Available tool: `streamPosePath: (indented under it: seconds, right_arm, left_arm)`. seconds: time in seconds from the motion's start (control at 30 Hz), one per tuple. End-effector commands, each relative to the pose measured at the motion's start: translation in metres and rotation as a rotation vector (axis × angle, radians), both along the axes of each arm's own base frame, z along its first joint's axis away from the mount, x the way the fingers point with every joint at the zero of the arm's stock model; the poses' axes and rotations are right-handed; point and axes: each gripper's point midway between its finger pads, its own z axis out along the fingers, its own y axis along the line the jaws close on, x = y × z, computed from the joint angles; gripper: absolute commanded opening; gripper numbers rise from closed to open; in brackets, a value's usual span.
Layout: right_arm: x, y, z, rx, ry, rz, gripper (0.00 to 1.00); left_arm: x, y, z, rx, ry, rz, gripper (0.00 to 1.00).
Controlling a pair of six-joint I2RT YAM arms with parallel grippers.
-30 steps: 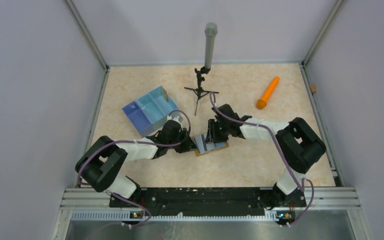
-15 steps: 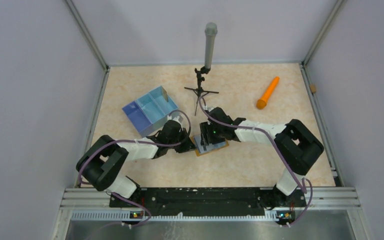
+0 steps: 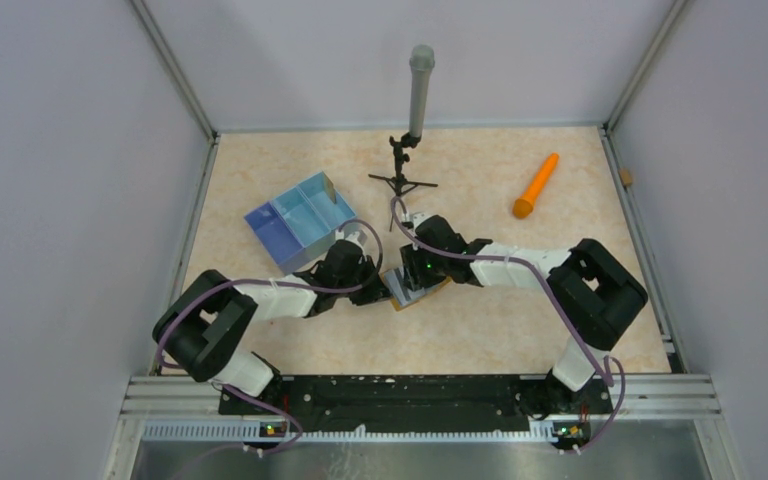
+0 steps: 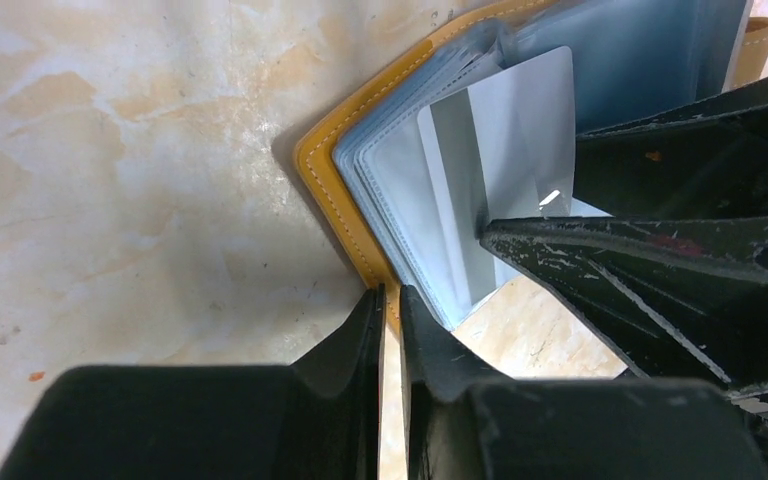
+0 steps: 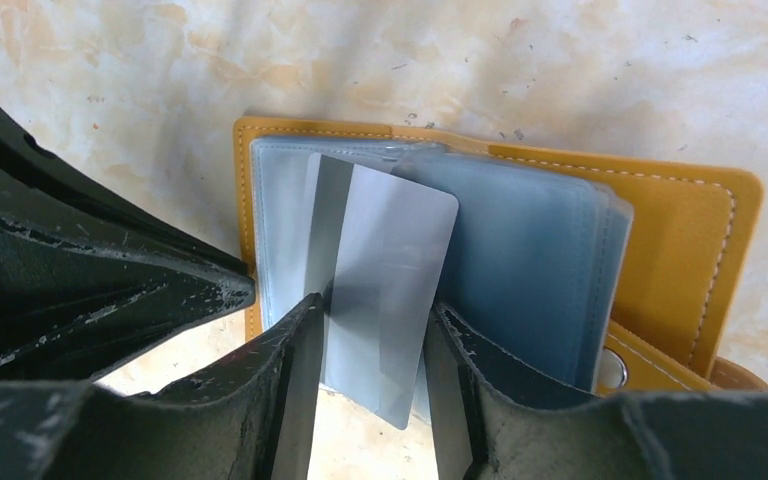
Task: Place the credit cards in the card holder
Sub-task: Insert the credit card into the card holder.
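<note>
The card holder [image 3: 422,293] lies open on the table, mustard-orange outside [image 5: 690,235] with greyish-blue pockets [image 5: 530,260]. A grey credit card [image 5: 385,270] with a dark stripe sticks partly out of a pocket, also seen as the card [image 4: 510,150] in the left wrist view. My right gripper [image 5: 374,303] [image 3: 413,272] has its jaws against both long edges of this card. My left gripper [image 4: 390,292] [image 3: 381,293] is pinched shut on the card holder's mustard edge [image 4: 335,190] at its left corner. No other cards show.
A blue divided tray [image 3: 300,228] stands behind the left arm. A small black tripod [image 3: 401,183] with a grey upright cylinder [image 3: 420,90] is at the back centre. An orange cone-shaped stick [image 3: 537,186] lies at the back right. Walls enclose the table.
My right gripper has slid left over the card holder and widened. The left jaws have tightened on the edge of the holder, whose left side has shifted slightly.
</note>
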Motion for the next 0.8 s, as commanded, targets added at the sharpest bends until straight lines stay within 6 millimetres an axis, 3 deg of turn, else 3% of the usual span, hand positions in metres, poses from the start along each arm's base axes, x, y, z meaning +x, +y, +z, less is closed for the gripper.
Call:
streamPosePath:
  seconds: [0.0, 0.2, 0.77]
  right_arm:
    - [-0.018, 0.022, 0.012, 0.038, 0.01, 0.139, 0.43]
    - [-0.009, 0.018, 0.036, 0.048, -0.024, 0.067, 0.59]
    - [0.012, -0.006, 0.04, 0.065, 0.004, -0.067, 0.68]
  left_arm:
    - [0.02, -0.003, 0.006, 0.028, -0.08, 0.019, 0.13]
    - [0.019, 0.002, 0.002, 0.051, -0.067, 0.033, 0.12]
    - [0.018, 0.001, -0.001, 0.055, -0.056, 0.028, 0.1]
